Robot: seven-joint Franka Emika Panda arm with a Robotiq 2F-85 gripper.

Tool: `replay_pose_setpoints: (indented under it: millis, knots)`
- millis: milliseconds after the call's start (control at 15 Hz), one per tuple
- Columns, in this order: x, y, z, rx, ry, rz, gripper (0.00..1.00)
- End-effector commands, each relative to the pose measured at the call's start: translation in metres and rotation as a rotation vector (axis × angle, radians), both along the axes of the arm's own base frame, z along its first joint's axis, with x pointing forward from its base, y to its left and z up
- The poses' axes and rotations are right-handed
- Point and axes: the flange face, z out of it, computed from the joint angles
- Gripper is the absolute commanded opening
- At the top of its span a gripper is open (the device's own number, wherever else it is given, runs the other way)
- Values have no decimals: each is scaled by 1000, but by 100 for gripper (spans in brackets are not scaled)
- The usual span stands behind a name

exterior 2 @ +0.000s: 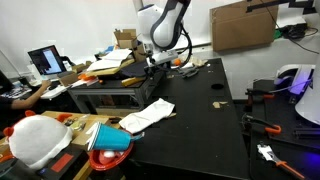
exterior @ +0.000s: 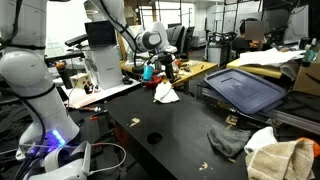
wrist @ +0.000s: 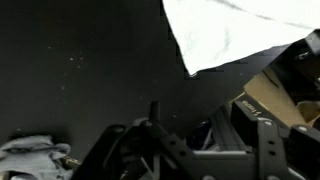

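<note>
White cloth (exterior: 165, 93) lies crumpled on the black table (exterior: 150, 145), directly under and slightly to the camera side of the gripper (exterior: 167, 72) in an exterior view. In the wrist view the same white cloth (wrist: 240, 35) occupies the upper right corner, ahead of the gripper (wrist: 205, 125) and off to one side. A strip of bare table (wrist: 90, 60) separates it from the fingers (wrist: 153, 112), so cloth and tool are near but apart. Gripper state: the jaws stand spread with nothing between them, and no item is held. The gripper points down at the table surface from a low height. In an exterior view the gripper (exterior 2: 152, 66) hangs from the white arm over the far end of the black table (exterior 2: 200, 110); the white cloth can be made out clearly there. Surroundings: a brown, cardboard-like edge (wrist: 265, 95) sits just below the cloth in the wrist view, and a crumpled pale rag (wrist: 30, 155) lies at the lower left corner, well apart from the cloth. In an exterior view a dark blue tote lid (exterior: 245, 90) lies on a stand beside the table. A grey cloth (exterior: 228, 140) lies nearer the camera, with a beige towel (exterior: 280, 155) at the table's near corner.
</note>
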Motion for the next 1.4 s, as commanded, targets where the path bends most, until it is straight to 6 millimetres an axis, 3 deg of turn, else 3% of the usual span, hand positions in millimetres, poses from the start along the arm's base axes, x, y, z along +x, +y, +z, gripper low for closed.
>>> replay_pose_setpoints:
  millis: [0,200,400,733,933,1333]
  knots:
    - [-1,-25,-25,-46,-5,-196,43]
    - [-1,-32,-47,-45,34,-370,22]
    - [1,-25,-61,-6,79,-473,1]
    - [17,-5,-60,153,109,-545,0]
    - [27,-4,-65,212,113,-585,0]
    - [37,-10,-100,239,137,-636,0]
